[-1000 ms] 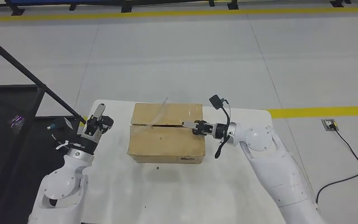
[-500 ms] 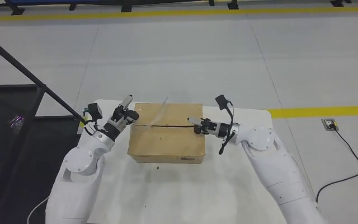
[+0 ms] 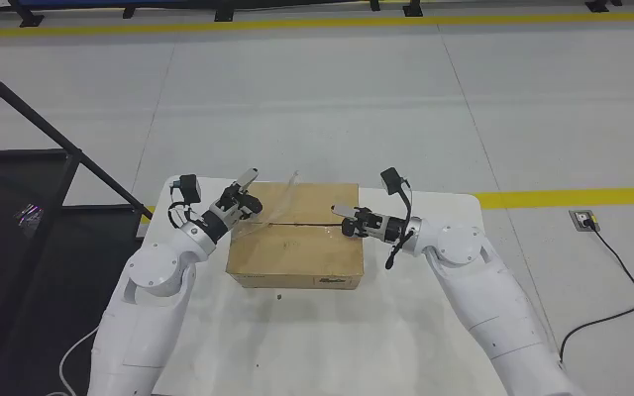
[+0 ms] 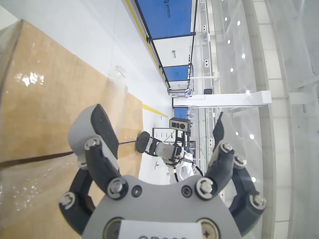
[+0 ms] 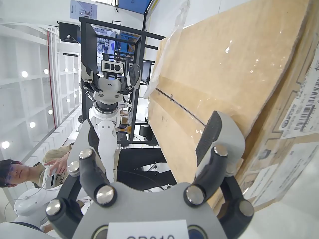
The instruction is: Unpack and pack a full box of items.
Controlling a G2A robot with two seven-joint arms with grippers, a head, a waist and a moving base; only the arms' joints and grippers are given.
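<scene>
A closed brown cardboard box stands on the white table, its two top flaps meeting at a dark seam. A loose strip of clear tape curls up from the lid. My left gripper hovers open over the box's left end, nothing between its fingers; the box lies right under it. My right gripper is open at the box's right end by the seam, one finger over the lid. The tape and left gripper show beyond.
A printed label is on the box's right end face. A black metal frame and a dark mat sit off the table's left side. Bare tabletop lies in front of the box.
My left arm has swung from the table's left side in over the box's left end. My right gripper has shifted slightly toward the far side of the seam.
</scene>
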